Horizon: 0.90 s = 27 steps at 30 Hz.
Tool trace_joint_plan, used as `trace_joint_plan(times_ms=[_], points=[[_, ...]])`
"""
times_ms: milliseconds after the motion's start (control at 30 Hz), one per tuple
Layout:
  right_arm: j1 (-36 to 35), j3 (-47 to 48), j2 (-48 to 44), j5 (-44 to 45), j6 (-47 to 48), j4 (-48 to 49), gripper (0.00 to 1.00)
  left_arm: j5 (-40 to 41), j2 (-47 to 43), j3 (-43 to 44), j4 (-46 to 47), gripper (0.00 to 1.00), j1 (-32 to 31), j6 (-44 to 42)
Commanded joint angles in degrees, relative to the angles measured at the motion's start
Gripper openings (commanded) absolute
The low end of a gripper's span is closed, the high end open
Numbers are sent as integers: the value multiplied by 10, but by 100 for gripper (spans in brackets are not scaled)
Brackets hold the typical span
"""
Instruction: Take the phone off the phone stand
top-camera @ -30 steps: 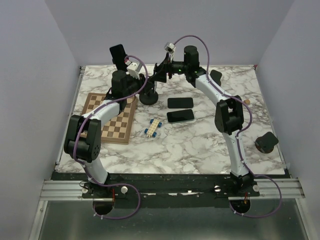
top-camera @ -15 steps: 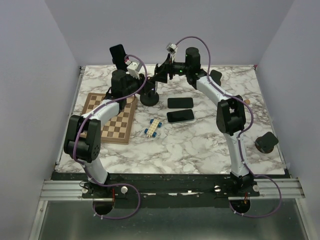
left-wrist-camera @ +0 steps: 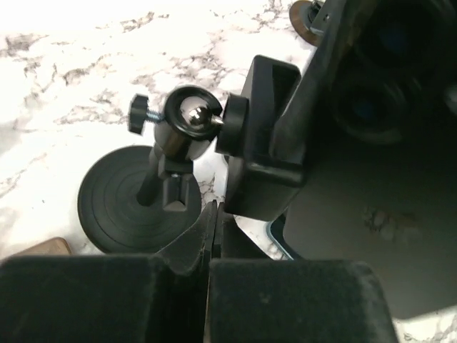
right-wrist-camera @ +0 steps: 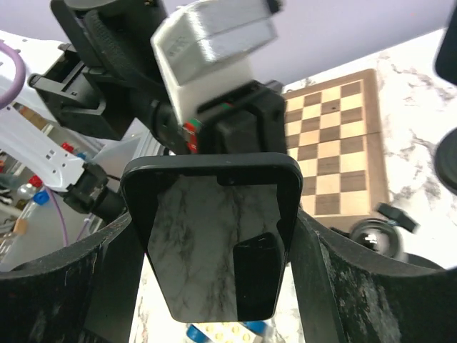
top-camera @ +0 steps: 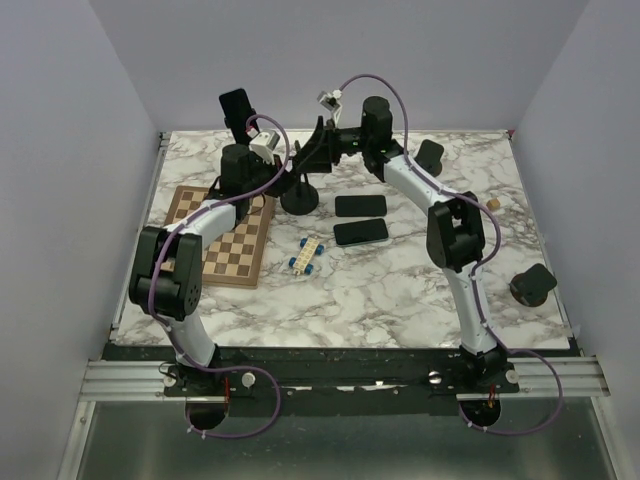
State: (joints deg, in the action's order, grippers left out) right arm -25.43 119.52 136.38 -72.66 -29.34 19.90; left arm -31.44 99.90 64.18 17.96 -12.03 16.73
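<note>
glossy black phone (right-wrist-camera: pixel 221 236) is gripped edgewise by the far-reaching right gripper (right-wrist-camera: pixel 218 275) at the clamp of the black ball-joint stand (left-wrist-camera: pixel 136 204); left gripper (left-wrist-camera: pixel 208 239) is seen pinched together beside it. right wrist is shifted leftward from earlier.

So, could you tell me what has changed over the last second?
The right gripper, shut on the phone, has edged left and slightly down in the top view. The left gripper stays by the stand; the chessboard, toy car and two flat phones have not moved.
</note>
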Motion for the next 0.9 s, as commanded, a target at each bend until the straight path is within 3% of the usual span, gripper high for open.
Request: trace_joint_plan(times_ms=[0,167,333,467,533,633,867], points=[[-13,17,-47,-8,63,-90,1,14,11,2,-22,0,2,-8],[-12,-4,-89,114,126,-186,1,24,4,0,-19,0,2,-6],[-12,-52,-153,206,120,-210,1,29,-16,-1,-25,0,1,12],[-11,-101,-214,284,119,-239,1,84,-38,24,-107,1,2,25],[-12,-151,-257,318,119,-236,1,112,-51,40,-165,13,3,30],[-12,-235,-330,379,118,-235,1,126,-93,23,-179,31,3,38],[-11,-369,-463,562,95,-317,1,144,-197,12,-242,55,3,61]])
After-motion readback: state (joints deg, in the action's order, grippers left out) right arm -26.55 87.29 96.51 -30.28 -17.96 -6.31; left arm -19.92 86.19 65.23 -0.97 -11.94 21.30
